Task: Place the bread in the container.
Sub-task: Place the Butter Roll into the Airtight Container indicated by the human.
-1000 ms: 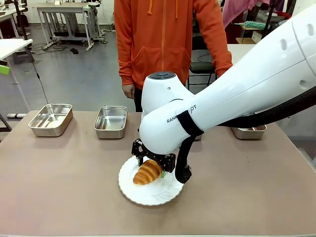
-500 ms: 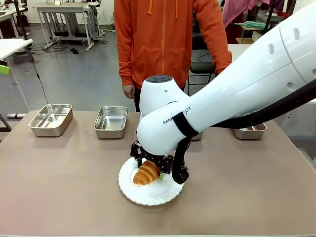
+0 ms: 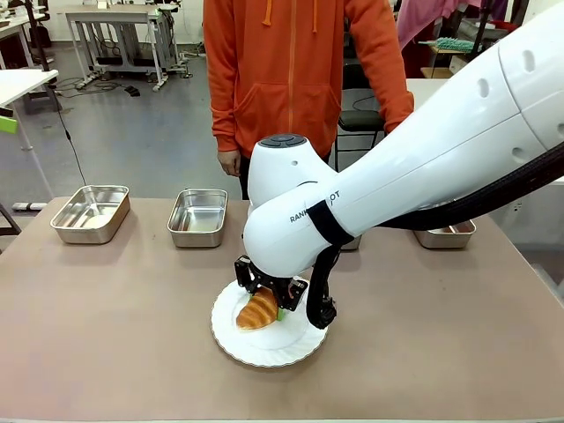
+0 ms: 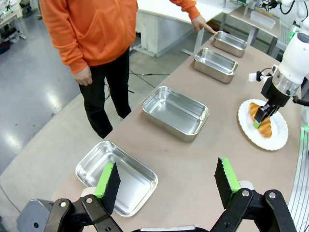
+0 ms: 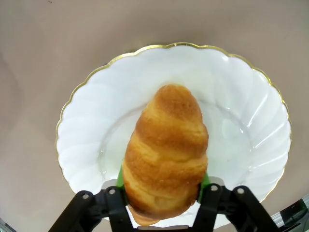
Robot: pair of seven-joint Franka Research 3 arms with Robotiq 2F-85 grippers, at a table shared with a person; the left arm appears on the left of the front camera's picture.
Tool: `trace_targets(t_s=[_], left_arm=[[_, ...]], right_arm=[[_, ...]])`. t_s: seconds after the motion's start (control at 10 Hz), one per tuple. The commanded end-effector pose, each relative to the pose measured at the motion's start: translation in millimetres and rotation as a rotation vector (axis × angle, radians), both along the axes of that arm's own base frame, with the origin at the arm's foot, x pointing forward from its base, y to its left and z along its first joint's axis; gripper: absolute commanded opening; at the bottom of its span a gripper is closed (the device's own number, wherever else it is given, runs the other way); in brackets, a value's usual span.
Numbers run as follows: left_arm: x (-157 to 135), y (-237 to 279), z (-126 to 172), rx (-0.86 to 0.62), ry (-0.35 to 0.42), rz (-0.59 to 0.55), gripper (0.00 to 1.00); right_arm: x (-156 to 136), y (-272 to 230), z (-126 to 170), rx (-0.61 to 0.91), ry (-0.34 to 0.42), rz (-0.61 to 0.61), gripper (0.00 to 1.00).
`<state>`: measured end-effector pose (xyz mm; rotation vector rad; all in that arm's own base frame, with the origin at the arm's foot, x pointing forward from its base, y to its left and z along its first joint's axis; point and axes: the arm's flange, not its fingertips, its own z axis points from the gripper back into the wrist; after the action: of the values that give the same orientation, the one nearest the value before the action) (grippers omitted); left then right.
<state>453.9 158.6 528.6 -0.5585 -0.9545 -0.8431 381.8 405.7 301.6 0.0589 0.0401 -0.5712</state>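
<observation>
My right gripper [image 3: 267,300] is clamped tight on the bread [image 3: 257,311]. In the right wrist view its green pads [image 5: 120,180] press on both sides of the bread's fat end, and the thin end points to 12 o'clock. The bread is over the middle of the white plate [image 3: 264,350]. It rests on the plate. The plate is on the brown table [image 3: 106,308] at 6 o'clock, close to my side.

Shiny pans stand in a row on the far side: the left pan [image 3: 90,211] at 10 o'clock, the next pan [image 3: 198,216] at 11 o'clock, the right pan [image 3: 445,234] at 2 o'clock.

My left gripper [image 4: 167,181] hangs wide open and holds nothing, high up, off to the left of the left pan. A person in an orange top [image 3: 295,62] stands at 12 o'clock, with one hand [image 4: 199,22] near the right pan.
</observation>
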Motion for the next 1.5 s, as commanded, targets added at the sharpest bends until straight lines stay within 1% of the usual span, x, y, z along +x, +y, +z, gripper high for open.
trace_targets(t_s=[0.0,0.2,0.3,0.4,0.5,0.7,0.8,0.9,1.0,1.1,1.2,1.3,1.4], left_arm=[[-1.4,-0.7,2.0,-0.004,-0.007,-0.003,1.00],[-1.4,-0.7,2.0,-0.004,-0.007,-0.003,1.00],[-1.4,-0.7,2.0,-0.004,-0.007,-0.003,1.00],[-1.4,-0.7,2.0,-0.004,-0.007,-0.003,1.00],[-1.4,-0.7,2.0,-0.004,-0.007,-0.003,1.00],[-1.4,-0.7,2.0,-0.004,-0.007,-0.003,1.00],[-1.4,-0.7,2.0,-0.004,-0.007,-0.003,1.00],[-1.4,-0.7,2.0,-0.004,-0.007,-0.003,1.00],[-1.4,-0.7,2.0,-0.004,-0.007,-0.003,1.00],[-1.4,-0.7,2.0,-0.004,-0.007,-0.003,1.00],[-1.4,-0.7,2.0,-0.004,-0.007,-0.003,1.00],[-1.4,-0.7,2.0,-0.004,-0.007,-0.003,1.00],[-1.4,-0.7,2.0,-0.004,-0.007,-0.003,1.00]], right_arm=[[-0.8,0.7,-2.2,-0.001,0.004,0.001,0.41],[-0.8,0.7,-2.2,-0.001,0.004,0.001,0.41],[0.0,-0.2,1.1,0.001,0.000,0.000,0.51],[6.4,-9.9,23.1,0.057,0.045,0.036,0.42],[9.7,-22.7,57.8,0.089,0.021,0.051,0.42],[13.2,-48.9,127.7,0.105,-0.026,0.082,0.42],[15.9,-64.6,160.1,0.100,-0.037,0.130,0.42],[21.6,-88.1,191.7,0.082,-0.030,0.203,0.42],[29.7,-112.3,210.4,0.059,-0.026,0.275,0.42],[41.1,-140.6,220.5,-0.021,-0.012,0.378,0.42],[56.4,-171.2,226.0,-0.041,-0.011,0.454,0.42],[76.5,-208.7,226.2,-0.060,-0.025,0.551,0.42],[94.2,-239.6,217.1,-0.106,-0.071,0.673,0.42]])
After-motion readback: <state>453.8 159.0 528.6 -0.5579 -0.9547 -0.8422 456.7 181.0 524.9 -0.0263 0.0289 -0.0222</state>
